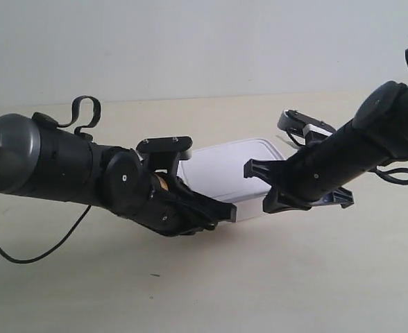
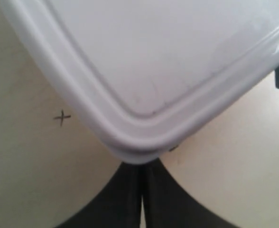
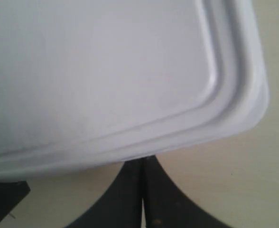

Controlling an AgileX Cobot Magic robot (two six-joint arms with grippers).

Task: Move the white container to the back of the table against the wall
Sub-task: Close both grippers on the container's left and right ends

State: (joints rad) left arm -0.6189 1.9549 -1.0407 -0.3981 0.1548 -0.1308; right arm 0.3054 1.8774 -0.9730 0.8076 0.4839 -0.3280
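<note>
Two arms flank the white box [image 1: 225, 170], which sits lid on near the middle of the table [image 1: 259, 284]. A band of bare tabletop separates it from the wall [image 1: 190, 41] behind. The arm at the exterior view's left [image 1: 58, 166] lies low at the box's near corner, and the arm at the exterior view's right [image 1: 350, 152] meets the box's near side toward its right end.

In the left wrist view, your left pincer [image 2: 142, 175] is closed and holds nothing. Its two dark fingers [image 2: 120, 199] press together with only a hairline slit between them. The tips run in under the raised rim at a rounded corner of the box, so you cannot see whether they touch its side. A small pencilled cross [image 2: 61, 117] marks the table near that corner.

In the right wrist view, your right pincer [image 3: 142, 173] is closed the same way and is also empty. Its tips are tucked under a straight edge of the box, close to another rounded corner.
</note>
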